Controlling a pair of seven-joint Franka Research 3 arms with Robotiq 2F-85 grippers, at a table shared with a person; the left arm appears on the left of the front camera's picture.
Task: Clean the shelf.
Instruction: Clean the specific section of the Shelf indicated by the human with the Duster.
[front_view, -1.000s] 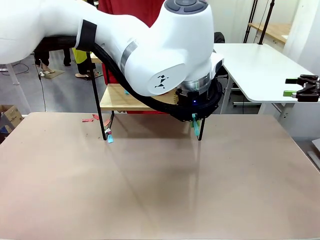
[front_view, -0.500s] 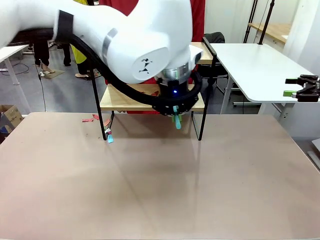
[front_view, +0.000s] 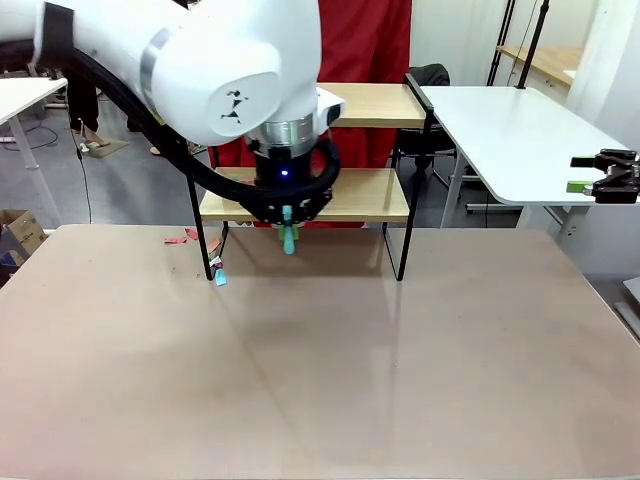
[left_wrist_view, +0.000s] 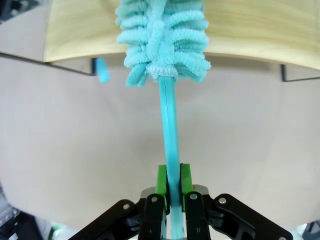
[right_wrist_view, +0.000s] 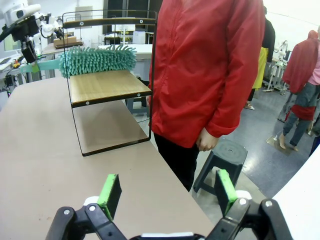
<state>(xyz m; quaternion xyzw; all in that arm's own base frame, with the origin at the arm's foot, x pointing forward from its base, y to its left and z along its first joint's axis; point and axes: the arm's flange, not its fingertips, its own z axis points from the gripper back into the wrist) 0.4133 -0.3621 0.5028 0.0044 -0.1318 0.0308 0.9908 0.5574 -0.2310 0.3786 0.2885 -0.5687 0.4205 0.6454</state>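
Leftward shift of left gripper (left_wrist_view: 171, 176) along shelf (front_view: 365, 196).
We find it pinching the duster (left_wrist_view: 162, 40); right gripper (right_wrist_view: 167, 190) spread wide.

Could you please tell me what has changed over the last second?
The left gripper, shut on the teal duster, swept it along the lower board of the shelf from the right end toward the left. The right gripper stayed open off to the right; the shelf and the red scraps did not move.
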